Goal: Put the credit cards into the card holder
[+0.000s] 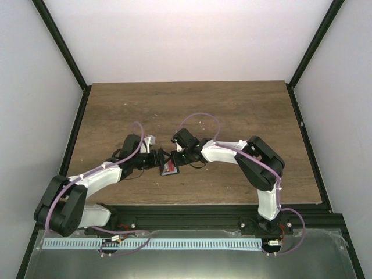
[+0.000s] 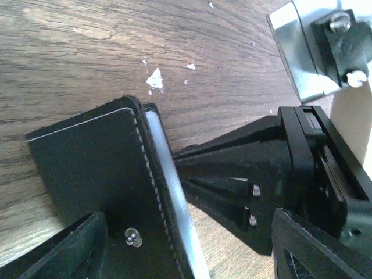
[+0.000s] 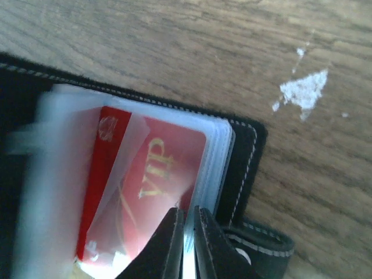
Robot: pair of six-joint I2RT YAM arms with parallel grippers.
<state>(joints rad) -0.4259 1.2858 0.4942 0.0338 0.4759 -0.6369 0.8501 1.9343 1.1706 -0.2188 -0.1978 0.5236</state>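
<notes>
The black card holder (image 1: pixel 168 169) lies open on the wooden table between my two grippers. In the right wrist view a red credit card (image 3: pixel 157 174) with gold "VIP" lettering sits in its clear sleeves, inside the stitched black cover (image 3: pixel 244 157). My right gripper (image 3: pixel 187 232) is shut on a thin pale sleeve edge beside that card. In the left wrist view the cover's near flap stands raised with the sleeve stack (image 2: pixel 168 174) on edge. My left gripper (image 2: pixel 186 232) has its jaws wide apart around the holder. The right gripper's tips (image 2: pixel 183 160) touch the sleeves. No other cards show.
The wooden table (image 1: pixel 232 110) stretches behind and to both sides of the arms. Grey enclosure walls with black posts stand around it. A white scuff mark (image 2: pixel 154 79) is on the wood near the holder.
</notes>
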